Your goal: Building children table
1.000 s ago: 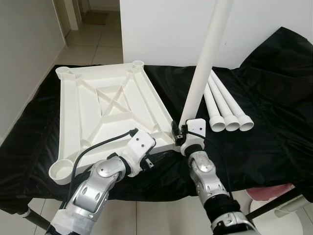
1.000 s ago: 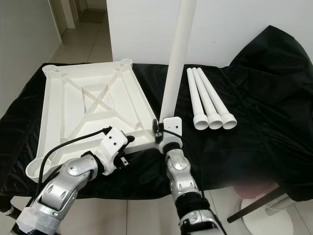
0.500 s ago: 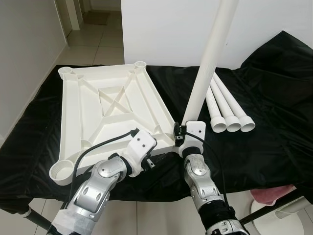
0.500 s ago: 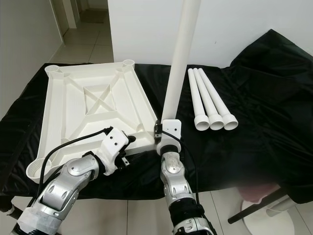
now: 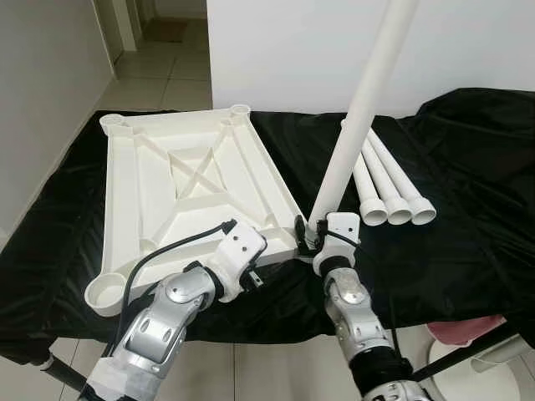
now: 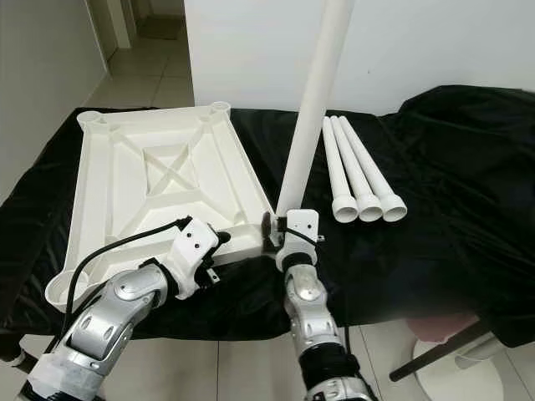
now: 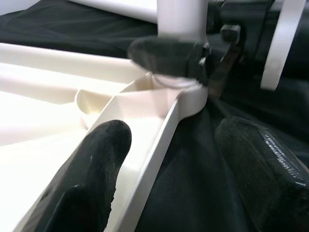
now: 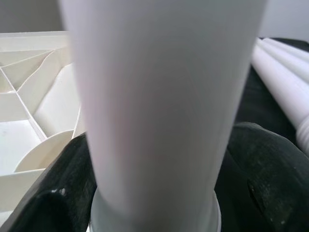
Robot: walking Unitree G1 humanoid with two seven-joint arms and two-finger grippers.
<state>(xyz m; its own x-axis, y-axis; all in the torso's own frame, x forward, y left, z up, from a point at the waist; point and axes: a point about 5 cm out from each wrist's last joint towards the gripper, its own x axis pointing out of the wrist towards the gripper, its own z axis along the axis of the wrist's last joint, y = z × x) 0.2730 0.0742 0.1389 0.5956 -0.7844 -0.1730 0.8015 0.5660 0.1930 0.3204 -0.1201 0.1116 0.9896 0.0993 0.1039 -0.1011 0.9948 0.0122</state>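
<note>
Lying upside down on a black cloth-covered table [image 5: 468,242], the white plastic rectangular tabletop [image 5: 180,188] is showing its ribbed underside w/ diagonal cross braces and a round socket at each corner. The right gripper [image 6: 280,227] is clamping a long white plastic tube leg [image 5: 358,125] just above its base, fingers closed around it; the leg is standing nearly upright, leaning slightly to the robot's right, its bottom end sitting at the near right corner socket [image 7: 179,89] of the tabletop. The left gripper [image 7: 183,159] is hovering beside that same corner w/ fingers [image 7: 99,159] spread apart, one over the tabletop's inside, the other over the cloth, straddling the edge wall. Three more white tube legs [image 5: 386,180] are lying side by side on the cloth, to the right of the standing leg, flared ends toward the robot.
</note>
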